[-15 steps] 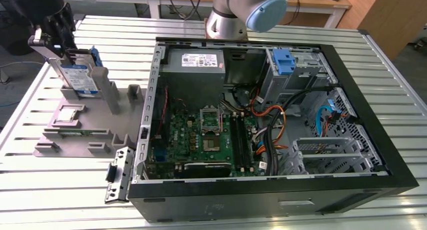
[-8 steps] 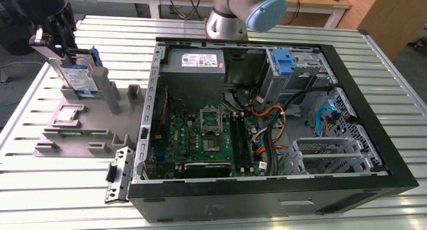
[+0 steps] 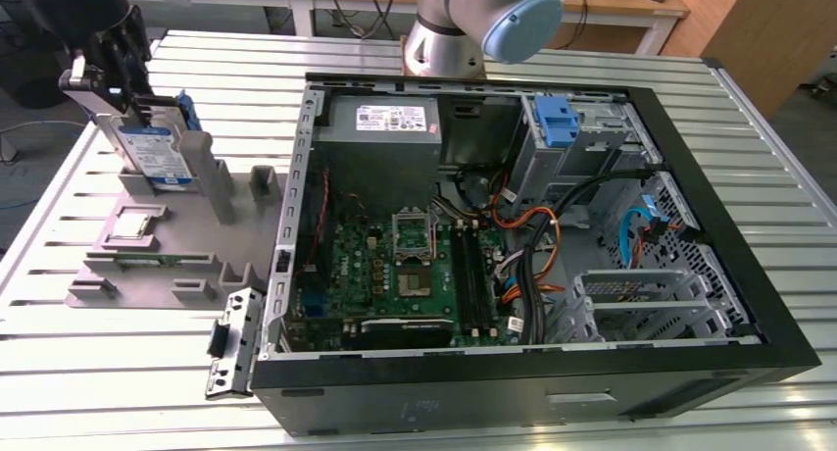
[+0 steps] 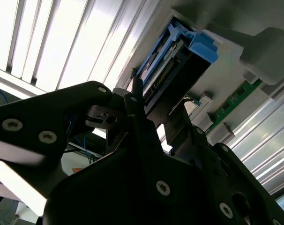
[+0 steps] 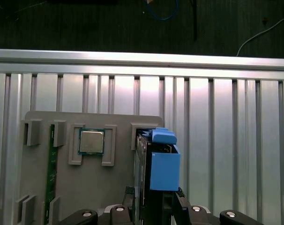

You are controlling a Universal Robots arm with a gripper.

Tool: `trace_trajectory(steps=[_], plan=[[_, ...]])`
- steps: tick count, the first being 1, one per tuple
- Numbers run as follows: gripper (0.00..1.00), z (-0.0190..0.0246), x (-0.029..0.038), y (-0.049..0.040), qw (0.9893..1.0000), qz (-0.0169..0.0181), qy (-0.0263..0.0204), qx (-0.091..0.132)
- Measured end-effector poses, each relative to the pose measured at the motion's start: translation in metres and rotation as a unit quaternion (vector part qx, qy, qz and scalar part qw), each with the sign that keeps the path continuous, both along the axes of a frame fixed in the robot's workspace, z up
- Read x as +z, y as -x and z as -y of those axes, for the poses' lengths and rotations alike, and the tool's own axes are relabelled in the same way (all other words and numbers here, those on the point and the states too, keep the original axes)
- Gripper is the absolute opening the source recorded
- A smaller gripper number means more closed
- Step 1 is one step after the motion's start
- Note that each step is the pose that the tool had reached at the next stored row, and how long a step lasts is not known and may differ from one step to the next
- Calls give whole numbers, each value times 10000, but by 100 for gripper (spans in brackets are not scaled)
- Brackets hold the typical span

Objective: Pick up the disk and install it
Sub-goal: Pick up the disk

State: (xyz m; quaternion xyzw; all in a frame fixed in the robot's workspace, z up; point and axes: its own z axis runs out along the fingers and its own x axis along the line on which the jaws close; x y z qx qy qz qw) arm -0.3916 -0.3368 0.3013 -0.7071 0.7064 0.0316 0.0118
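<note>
One open computer case [image 3: 523, 235] sits toward the near edge of the slatted table [image 3: 131, 392]. Beside it, on the exterior view's left, we note a grey fixture plate [image 3: 137, 275] with a processor chip [image 3: 135, 224] lying flat. At the plate's far corner the disk [image 3: 155, 149] stands upright on edge. The gripper [image 3: 131, 106] is clamped narrow on the disk's top, jaws against both faces.

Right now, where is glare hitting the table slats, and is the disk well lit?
Second wrist view: table slats blown out white. First wrist view: bright band on the slats behind the disk, which is itself evenly lit. Exterior view: even light.
</note>
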Motion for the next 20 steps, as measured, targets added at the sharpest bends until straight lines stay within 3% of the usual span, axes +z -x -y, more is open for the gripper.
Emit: trace_trajectory(steps=[8, 20], plan=[[45, 0, -1, -3, 9999, 0, 0, -145], [45, -2, -1, -3, 9999, 0, 0, -150]])
